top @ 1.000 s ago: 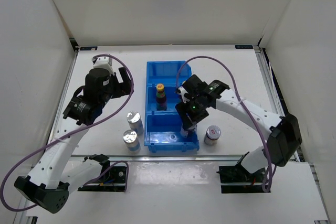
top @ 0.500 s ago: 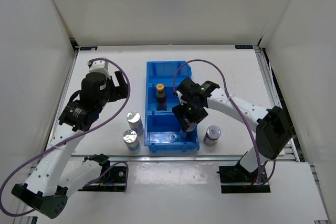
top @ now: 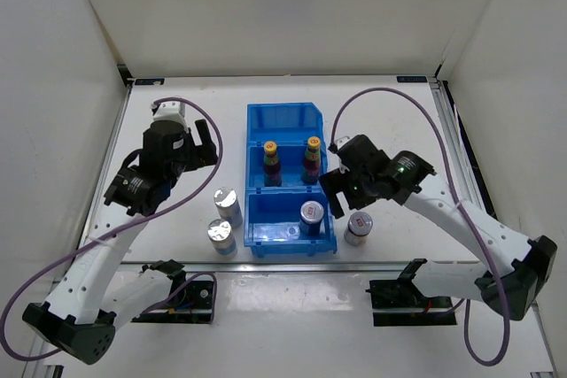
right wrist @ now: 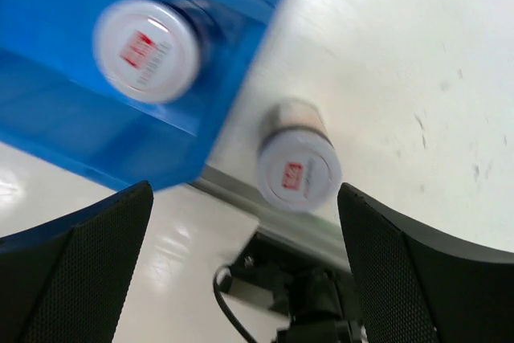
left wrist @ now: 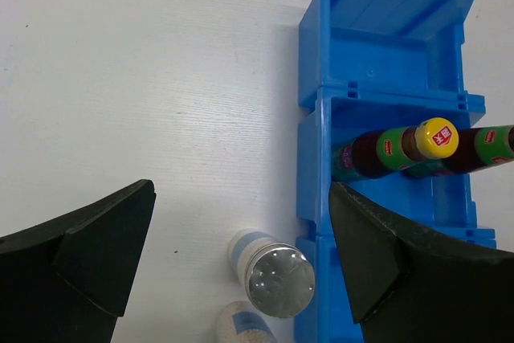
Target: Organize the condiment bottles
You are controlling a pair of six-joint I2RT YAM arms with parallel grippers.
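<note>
Two slim dark bottles with yellow caps [top: 271, 158] [top: 312, 155] stand in the middle compartment of the blue bin [top: 292, 114]. A red-marked shaker [top: 310, 215] [right wrist: 146, 50] stands in the near compartment. Another red-marked shaker [top: 358, 226] [right wrist: 299, 170] stands on the table just right of the bin. Two silver-topped shakers [top: 228, 204] [top: 220, 236] stand left of the bin; the nearer-to-bin one [left wrist: 279, 280] sits below my left gripper [left wrist: 241, 263] [top: 202, 146], which hangs open and empty. My right gripper [top: 341, 194] [right wrist: 245, 279] is open and empty, above the bin's near right corner.
The bin's far compartment [left wrist: 393, 62] holds nothing. White walls enclose the table on three sides. The table's metal front edge [right wrist: 265, 214] runs close in front of the right-hand shaker. Bare white table [left wrist: 161, 78] lies left of the bin.
My right gripper opened, let go of the red-marked shaker in the near compartment and drew back to the right, uncovering the second yellow-capped bottle. The left arm shifted only slightly.
</note>
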